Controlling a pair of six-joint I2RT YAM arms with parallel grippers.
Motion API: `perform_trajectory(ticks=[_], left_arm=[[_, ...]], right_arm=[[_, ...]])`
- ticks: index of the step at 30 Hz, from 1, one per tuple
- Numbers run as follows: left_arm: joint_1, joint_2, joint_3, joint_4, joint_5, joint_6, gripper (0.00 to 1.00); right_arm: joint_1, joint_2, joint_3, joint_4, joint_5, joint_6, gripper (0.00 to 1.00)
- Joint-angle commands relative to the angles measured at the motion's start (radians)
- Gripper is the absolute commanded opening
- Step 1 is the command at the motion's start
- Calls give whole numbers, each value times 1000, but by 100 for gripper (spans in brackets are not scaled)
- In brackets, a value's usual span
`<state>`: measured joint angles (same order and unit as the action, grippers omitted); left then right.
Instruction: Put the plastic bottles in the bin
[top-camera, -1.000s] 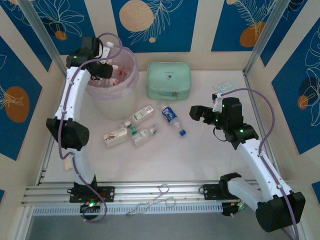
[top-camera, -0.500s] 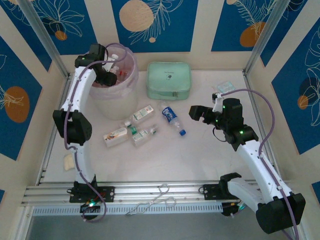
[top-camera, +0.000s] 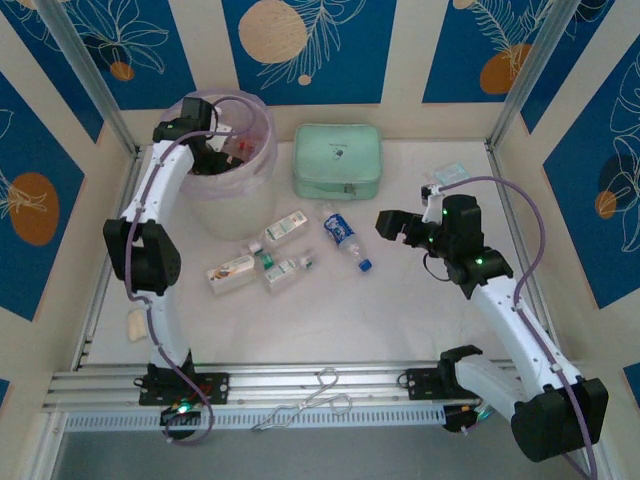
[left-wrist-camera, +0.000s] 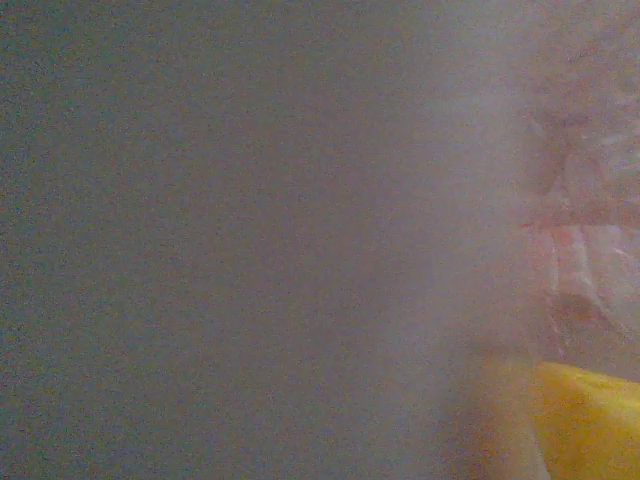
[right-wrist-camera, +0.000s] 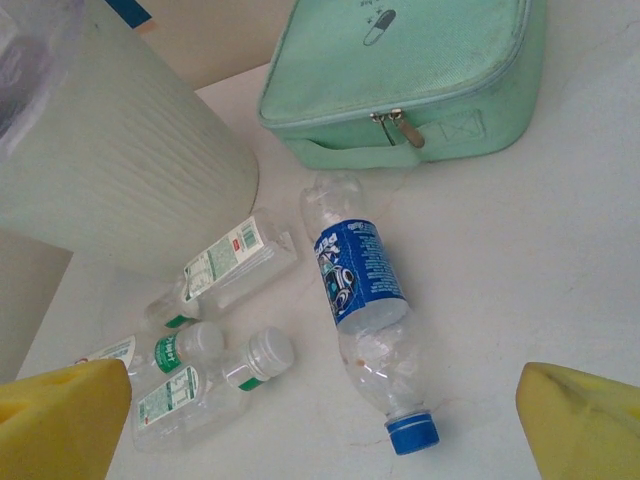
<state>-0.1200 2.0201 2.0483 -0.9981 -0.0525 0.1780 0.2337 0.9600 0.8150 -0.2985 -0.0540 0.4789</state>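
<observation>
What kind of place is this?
Probably a robot test booth: two arms bolted to an aluminium rail, blue patterned panels walling a white table, loose bottles beside a lined bin.

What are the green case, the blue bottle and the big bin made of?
The case looks like soft matte fabric or coated cloth: stitched edge, metal zip pull. The bottle looks like thin clear shiny plastic, dented. The bin seems cloudy white plastic with fine ribs.
</observation>
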Motion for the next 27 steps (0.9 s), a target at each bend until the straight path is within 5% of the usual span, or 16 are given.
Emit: perform_trajectory(ticks=[1,11,15,23,27], left_arm=[[3,-86,8,3,22,1,99],[2,-243,23,-15,19,-26,99],[-3,-377,-76,81,107,-85,100],[-34,-636,-348,320,414,-353,99],[-128,-822,-614,569,471,-573,100]], right_arm=[[10,9,-7,19,-23,-6,99],[34,54,31,-101,44,-130,99],[68,124,73,-186,14,-229,99],[217,400,217,-315,180,-388,92],[242,540,269,-279,207,-379,85]])
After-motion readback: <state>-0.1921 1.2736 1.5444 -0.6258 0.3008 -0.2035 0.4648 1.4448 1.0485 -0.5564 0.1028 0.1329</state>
